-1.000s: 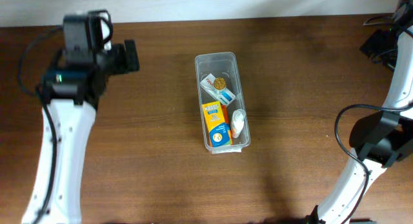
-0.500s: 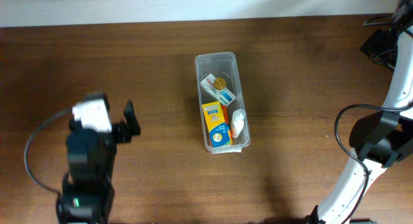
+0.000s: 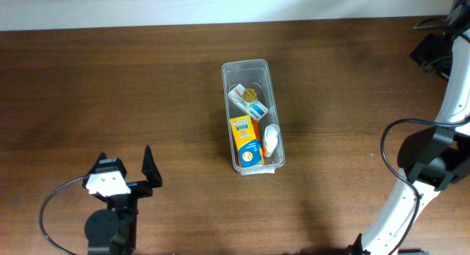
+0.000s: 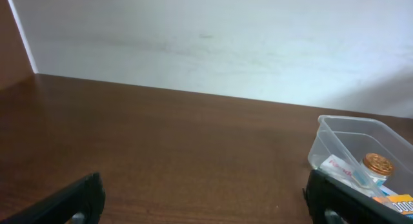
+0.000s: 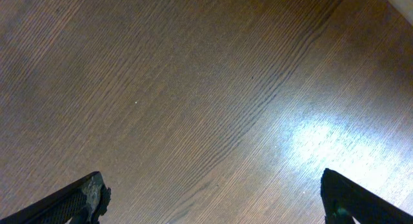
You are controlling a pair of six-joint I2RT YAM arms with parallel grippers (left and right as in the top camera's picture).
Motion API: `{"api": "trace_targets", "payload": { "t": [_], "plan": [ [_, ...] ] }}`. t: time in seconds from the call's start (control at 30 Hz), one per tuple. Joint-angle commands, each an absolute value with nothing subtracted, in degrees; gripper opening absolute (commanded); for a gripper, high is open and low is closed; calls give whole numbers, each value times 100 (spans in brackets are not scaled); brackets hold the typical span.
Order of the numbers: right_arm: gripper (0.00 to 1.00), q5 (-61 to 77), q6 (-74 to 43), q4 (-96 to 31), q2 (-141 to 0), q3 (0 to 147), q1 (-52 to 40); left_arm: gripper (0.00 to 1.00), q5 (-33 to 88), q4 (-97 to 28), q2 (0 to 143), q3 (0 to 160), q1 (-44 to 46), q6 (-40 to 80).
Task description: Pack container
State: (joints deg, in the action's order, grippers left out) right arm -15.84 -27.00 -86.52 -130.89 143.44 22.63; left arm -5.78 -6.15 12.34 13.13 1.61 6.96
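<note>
**Container [image 3: 245, 63] and both arms, overhead and wrist views.** The container stands mid-surface [image 3: 132, 71], its long axis running away from the arms, within reach of either. Inside, a gold-capped item [image 3: 250, 95] stands upright, while an orange carton and a white tube lie flat, roughly lengthwise, as the narrow width requires. The left pincer [image 3: 123, 168] is released and empty, jaws wide, well apart from the container at the near left. The right pincer [image 5: 213, 201] is likewise spread over bare wood. Packing appears largely complete.

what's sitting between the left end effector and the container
Nothing visible does: only bare table lies between the open left end effector and the container.
</note>
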Motion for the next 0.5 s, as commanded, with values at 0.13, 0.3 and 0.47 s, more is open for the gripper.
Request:
{"api": "trace_targets", "payload": {
  "t": [0.13, 0.3, 0.47],
  "plan": [
    [98, -1678, -2724, -8650, -13065, 14346, 2257, 99, -530, -556, 508, 878, -130, 832],
    [98, -1678, -2724, -8650, -13065, 14346, 2257, 99, -445, -556, 104, 639, -292, 834],
    [98, -1678, -2724, -8650, -13065, 14346, 2257, 99, -427, -489, 30, 534, -294, 834]
  ]
}}
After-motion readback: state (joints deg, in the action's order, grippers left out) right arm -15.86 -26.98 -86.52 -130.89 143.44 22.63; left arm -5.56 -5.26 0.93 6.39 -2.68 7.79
